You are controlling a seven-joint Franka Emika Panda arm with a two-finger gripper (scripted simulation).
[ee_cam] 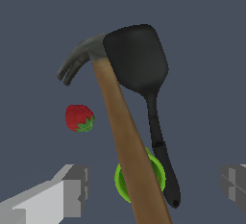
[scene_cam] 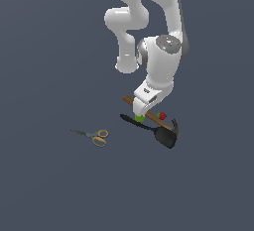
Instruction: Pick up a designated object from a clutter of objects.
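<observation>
I am holding my gripper (ee_cam: 151, 189) wide open and empty astride the hammer (ee_cam: 122, 136), judging it stiff and head-heavy, best pinched on the wooden handle.

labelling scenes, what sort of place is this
Most likely a bare simulated test floor, not a real room: flat grey ground with no walls, and rendered props, a hammer, spatula and scissors, under an open gripper.
</observation>
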